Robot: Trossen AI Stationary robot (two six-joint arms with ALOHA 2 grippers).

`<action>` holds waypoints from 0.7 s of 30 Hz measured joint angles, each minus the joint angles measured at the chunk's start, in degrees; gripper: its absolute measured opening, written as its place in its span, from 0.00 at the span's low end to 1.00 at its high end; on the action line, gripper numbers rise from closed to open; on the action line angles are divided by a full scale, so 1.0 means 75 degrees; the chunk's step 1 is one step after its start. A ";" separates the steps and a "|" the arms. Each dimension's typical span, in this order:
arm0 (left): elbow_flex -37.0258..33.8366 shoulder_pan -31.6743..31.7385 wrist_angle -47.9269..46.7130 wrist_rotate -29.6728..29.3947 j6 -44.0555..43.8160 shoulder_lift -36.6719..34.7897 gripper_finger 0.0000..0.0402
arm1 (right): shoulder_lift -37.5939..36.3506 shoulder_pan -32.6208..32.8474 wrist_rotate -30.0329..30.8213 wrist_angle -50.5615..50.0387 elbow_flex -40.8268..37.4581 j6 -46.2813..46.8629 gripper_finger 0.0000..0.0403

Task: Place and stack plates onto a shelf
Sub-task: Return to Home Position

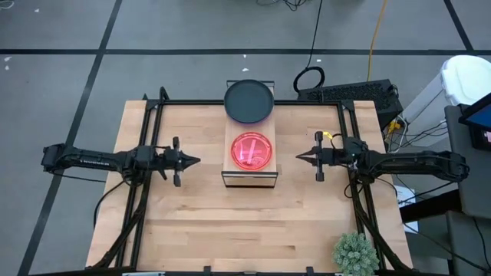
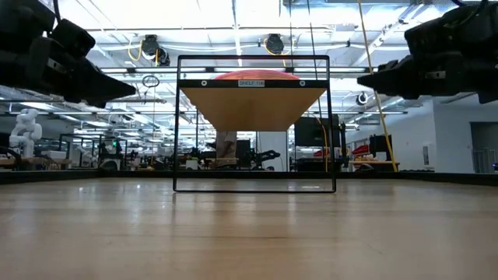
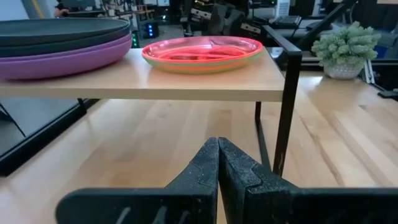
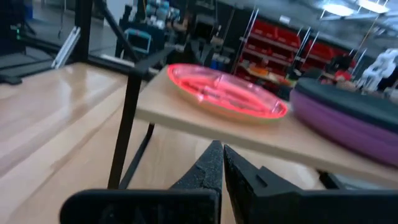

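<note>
The job seems done: translucent pink plates (image 1: 251,150) and dark-over-purple plates (image 1: 248,100) sit stacked on the wood-topped black-framed shelf (image 1: 230,165), with the left pincer (image 1: 197,160) and right pincer (image 1: 298,156) on either side of it, pressed together, empty.

Wood-topped shelf (image 1: 229,153), pink-over-green plates (image 1: 251,150) stacked on it, dark-over-purple plates (image 1: 248,100) stacked beside them

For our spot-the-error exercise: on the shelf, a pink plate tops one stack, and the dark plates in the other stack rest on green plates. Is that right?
Not quite. The dark plates rest on purple plates, not green, as the left wrist view shows. The pink plate does top the other stack on the shelf.
</note>
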 joint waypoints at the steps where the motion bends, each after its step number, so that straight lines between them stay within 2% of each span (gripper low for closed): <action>1: 0.0000 -0.0065 -0.0064 -0.0083 -0.0008 -0.0077 0.01 | -0.0149 0.0000 0.0000 -0.0057 0.0000 0.0003 0.00; 11: 0.0000 -0.0404 -0.0427 -0.0712 0.0049 -0.0760 0.01 | -0.1635 0.0036 0.0264 -0.1395 0.0000 0.0255 0.00; 21: 0.0000 -0.0404 -0.0523 -0.0948 0.0085 -0.0818 0.01 | -0.2913 0.0730 0.0847 -0.3362 0.0000 0.0621 0.00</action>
